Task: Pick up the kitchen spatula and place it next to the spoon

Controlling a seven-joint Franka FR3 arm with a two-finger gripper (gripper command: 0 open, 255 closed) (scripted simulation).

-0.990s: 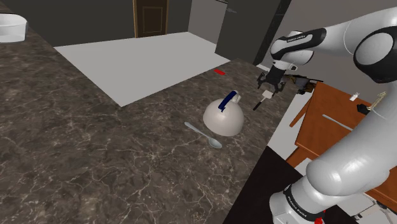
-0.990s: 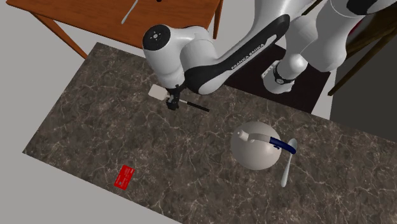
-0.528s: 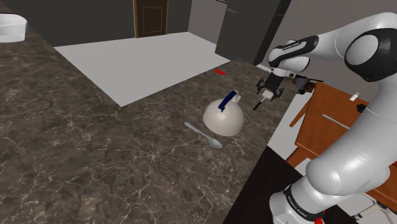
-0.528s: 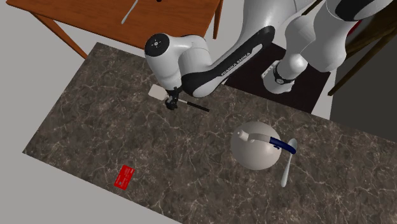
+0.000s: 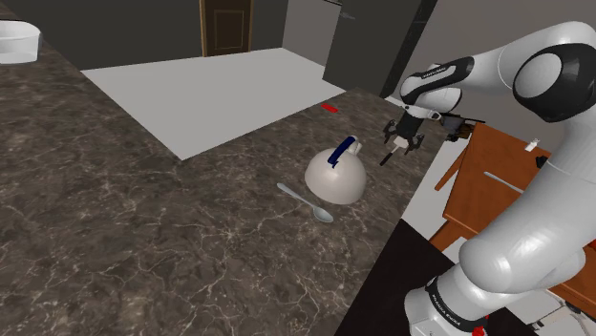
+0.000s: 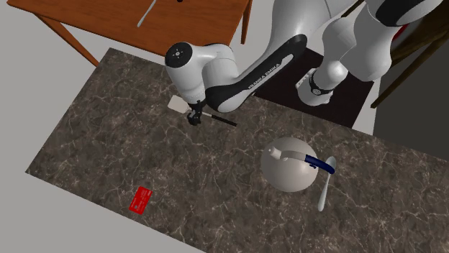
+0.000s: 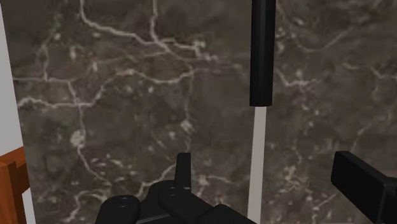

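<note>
Two jaws spread, straddling spatula shaft on counter; kettle beside spoon.

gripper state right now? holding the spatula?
Gripper: open, holding nothing. The spatula lies between its fingers, and neither finger touches it.

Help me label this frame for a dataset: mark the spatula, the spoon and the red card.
spatula (image 7: 262, 51), wrist view, on its black handle.
spoon (image 6: 325, 183), second exterior view, midway along its length.
red card (image 6: 141, 199), second exterior view, at its centre.
</note>
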